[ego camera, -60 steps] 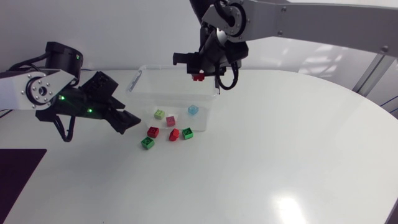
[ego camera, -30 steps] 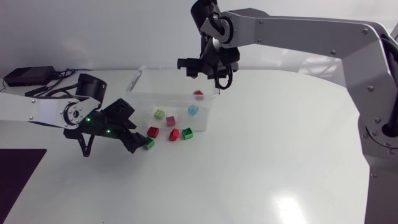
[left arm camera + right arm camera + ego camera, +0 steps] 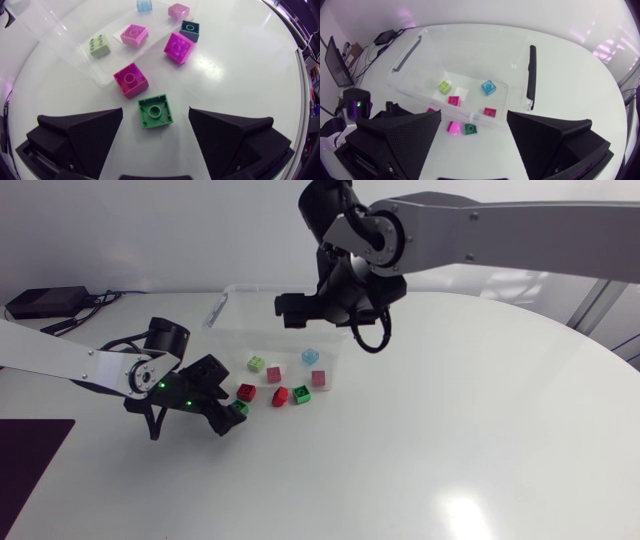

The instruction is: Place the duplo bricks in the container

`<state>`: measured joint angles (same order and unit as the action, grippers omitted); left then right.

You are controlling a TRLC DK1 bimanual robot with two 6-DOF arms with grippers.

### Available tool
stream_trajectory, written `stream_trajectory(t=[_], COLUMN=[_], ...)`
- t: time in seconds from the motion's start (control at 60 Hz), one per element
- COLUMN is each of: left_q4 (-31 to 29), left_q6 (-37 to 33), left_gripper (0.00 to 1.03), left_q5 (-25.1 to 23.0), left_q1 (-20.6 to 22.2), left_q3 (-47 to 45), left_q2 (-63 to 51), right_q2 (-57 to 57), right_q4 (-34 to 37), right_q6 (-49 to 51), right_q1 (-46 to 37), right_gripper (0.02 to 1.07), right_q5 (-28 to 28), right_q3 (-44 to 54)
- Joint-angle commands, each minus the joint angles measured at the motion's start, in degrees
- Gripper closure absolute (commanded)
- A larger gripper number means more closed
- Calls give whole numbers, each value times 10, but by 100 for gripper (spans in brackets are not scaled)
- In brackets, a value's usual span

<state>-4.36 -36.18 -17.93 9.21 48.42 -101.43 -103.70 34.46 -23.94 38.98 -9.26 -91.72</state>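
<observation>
The clear plastic container stands at the table's back middle. Inside lie a lime brick, a pink brick, a light blue brick and a red brick. Just in front of it on the table are two red bricks and a green brick. My left gripper is low over the table, open, with another green brick between its fingers, untouched on both sides. My right gripper hangs open and empty above the container.
The container's black side handles stick out at both ends. My left arm lies low across the table's left part. White table surface spreads to the right and front.
My right gripper has opened and the red brick has dropped into the container. My left arm has come right and down, its open fingers now astride the green brick.
</observation>
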Motion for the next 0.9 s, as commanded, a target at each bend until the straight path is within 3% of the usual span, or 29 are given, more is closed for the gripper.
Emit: stream_trajectory(t=[0.0, 0.267, 0.667, 0.883], left_q4=[4, 16, 23, 20], left_q6=[-15, -15, -14, -11], left_gripper=[24, 66, 70, 69], left_q5=[3, 11, 11, 5], left_q1=[7, 12, 11, -9], left_q3=[-17, -16, -32, -57], left_q2=[-16, -40, 2, 88], right_q2=[31, 38, -55, -98], right_q4=[-11, -54, -78, -98], right_q6=[6, 25, 31, 21], right_q1=[15, 42, 98, 97], right_gripper=[10, 10, 10, 10], right_q5=[-4, -4, 8, 59], right_q3=[50, 141, 131, 118])
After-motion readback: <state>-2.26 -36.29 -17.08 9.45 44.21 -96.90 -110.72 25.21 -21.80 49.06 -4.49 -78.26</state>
